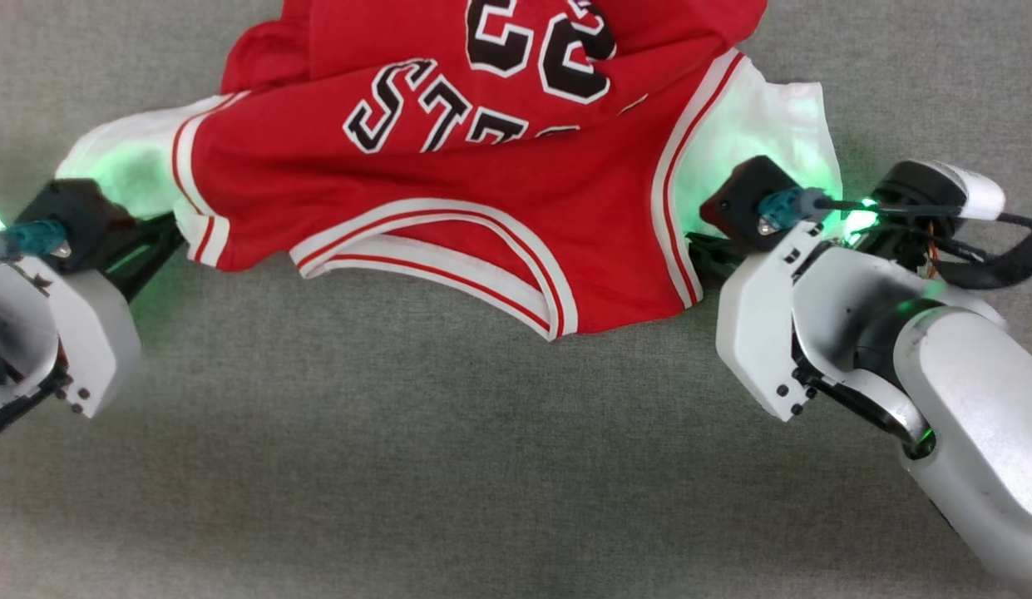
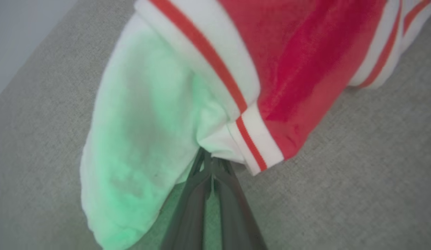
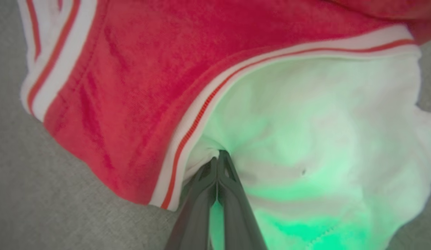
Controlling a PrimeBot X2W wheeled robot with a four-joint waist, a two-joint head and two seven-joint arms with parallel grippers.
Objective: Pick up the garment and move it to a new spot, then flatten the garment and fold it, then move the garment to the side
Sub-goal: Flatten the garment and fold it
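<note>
The garment [image 1: 482, 208] is a red jersey with white sleeves, red-and-white striped trim at the neck and armholes, and black, white-outlined number and lettering. It sits rumpled on the grey desk [image 1: 399, 466]. Its neckline faces the robot and its print is upside down in the head view. The sleeves spread left and right, and the body runs away past the far edge. The left gripper [image 1: 168, 237] has its fingers clenched on white sleeve cloth beside the armhole trim. The right gripper [image 1: 700, 249] pinches the other sleeve the same way.
</note>
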